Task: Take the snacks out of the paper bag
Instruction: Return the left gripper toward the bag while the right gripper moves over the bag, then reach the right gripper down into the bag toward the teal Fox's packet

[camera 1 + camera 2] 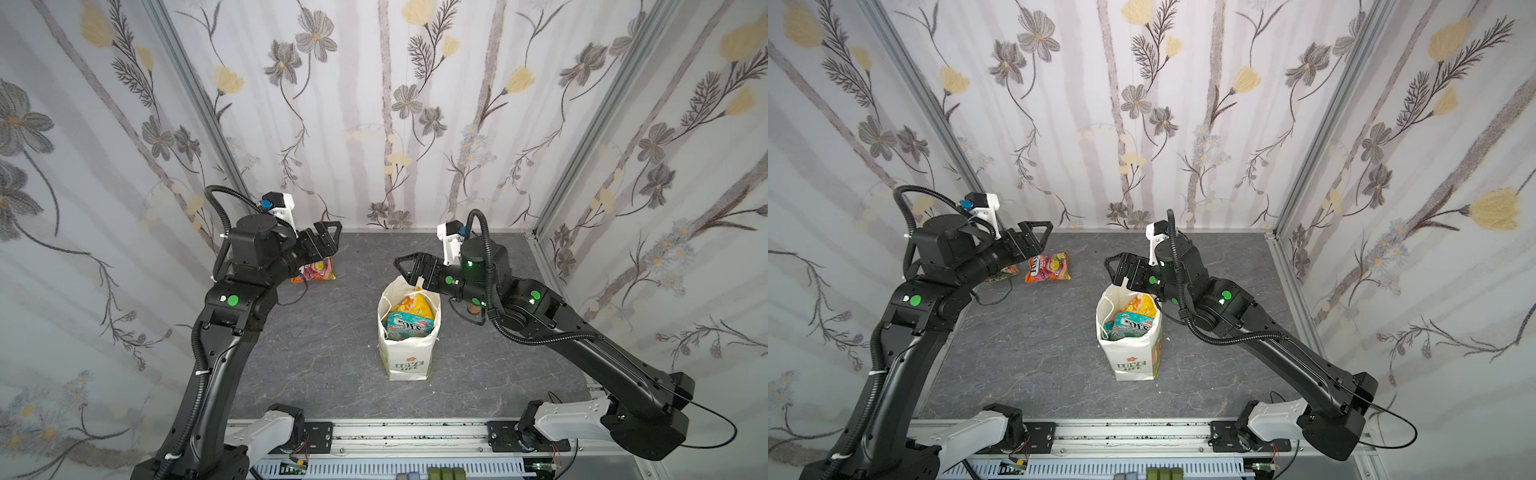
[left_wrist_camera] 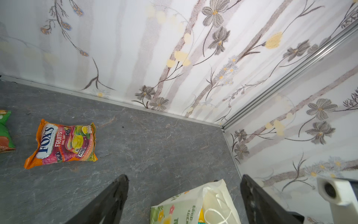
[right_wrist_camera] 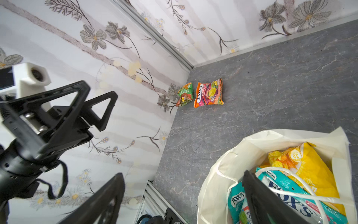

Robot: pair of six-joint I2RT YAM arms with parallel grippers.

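The white paper bag (image 1: 405, 361) (image 1: 1128, 357) stands upright mid-table with its mouth open. Inside it lie snacks: a yellow packet (image 1: 417, 306) (image 3: 310, 164) and a teal FOX'S packet (image 1: 409, 326) (image 3: 235, 199). An orange FOX'S snack packet (image 1: 1047, 267) (image 2: 62, 143) (image 3: 209, 93) and a green one (image 3: 186, 94) (image 2: 4, 131) lie flat at the far left. My right gripper (image 1: 403, 272) (image 3: 182, 175) hovers open over the bag's far rim, one finger above the mouth. My left gripper (image 1: 332, 239) (image 2: 184, 178) hangs open and empty above the orange packet.
A small brown bottle (image 1: 473, 309) stands behind my right arm, right of the bag. Flowered walls close the table on three sides. An aluminium rail (image 1: 395, 436) runs along the front edge. The bag's string handles (image 3: 290, 174) lie loose across its mouth.
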